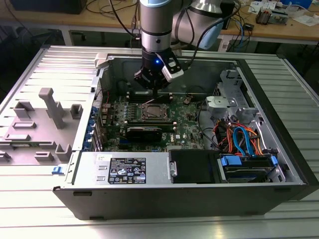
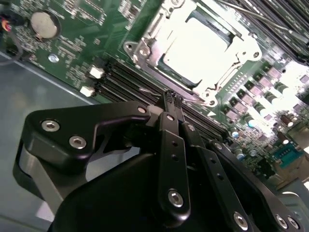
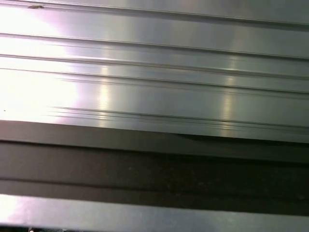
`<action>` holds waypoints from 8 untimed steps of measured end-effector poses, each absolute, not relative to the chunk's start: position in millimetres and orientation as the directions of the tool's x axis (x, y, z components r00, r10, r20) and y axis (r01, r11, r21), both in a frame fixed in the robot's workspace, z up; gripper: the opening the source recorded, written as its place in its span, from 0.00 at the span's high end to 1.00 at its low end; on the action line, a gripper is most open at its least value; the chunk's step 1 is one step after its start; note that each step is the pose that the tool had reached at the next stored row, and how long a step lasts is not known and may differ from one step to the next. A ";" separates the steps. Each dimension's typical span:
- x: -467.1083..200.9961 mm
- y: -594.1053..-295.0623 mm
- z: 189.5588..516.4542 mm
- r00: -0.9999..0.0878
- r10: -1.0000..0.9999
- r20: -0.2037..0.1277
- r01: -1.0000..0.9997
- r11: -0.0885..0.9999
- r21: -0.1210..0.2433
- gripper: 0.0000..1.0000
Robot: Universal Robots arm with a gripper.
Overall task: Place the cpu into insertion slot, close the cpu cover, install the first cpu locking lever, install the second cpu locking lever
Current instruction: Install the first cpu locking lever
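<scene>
The insertion slot (image 1: 152, 112) sits in the middle of the green motherboard inside the open computer case. In the second wrist view the cpu (image 2: 200, 48) lies in it as a bright silver square. The cpu cover (image 2: 145, 48) lies flat around the chip as a silver frame. A thin wire lever (image 2: 260, 19) runs along the socket's far side. My gripper (image 1: 155, 92) hangs just behind the socket in the exterior view. Its black fingertips (image 2: 173, 99) are pressed together over the memory slots beside the socket, holding nothing.
Long black memory slots (image 2: 125, 82) and a coin battery (image 2: 43, 24) flank the socket. Orange and blue cables (image 1: 239, 137) and a drive bay (image 1: 246, 164) fill the case at the exterior view's right. Grey fixtures (image 1: 50, 107) stand on the ribbed table (image 3: 154, 72).
</scene>
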State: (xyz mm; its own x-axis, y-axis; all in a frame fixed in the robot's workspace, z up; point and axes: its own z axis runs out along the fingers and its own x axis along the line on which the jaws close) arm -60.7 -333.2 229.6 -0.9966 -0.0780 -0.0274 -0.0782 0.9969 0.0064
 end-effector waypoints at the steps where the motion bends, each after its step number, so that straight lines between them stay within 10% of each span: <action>1: -58.7 -333.2 229.6 -0.997 -0.078 -0.027 -0.078 0.997 0.006 0.89; 8: -53.7 -333.2 229.6 -0.997 -0.078 -0.027 -0.078 0.997 0.006 0.89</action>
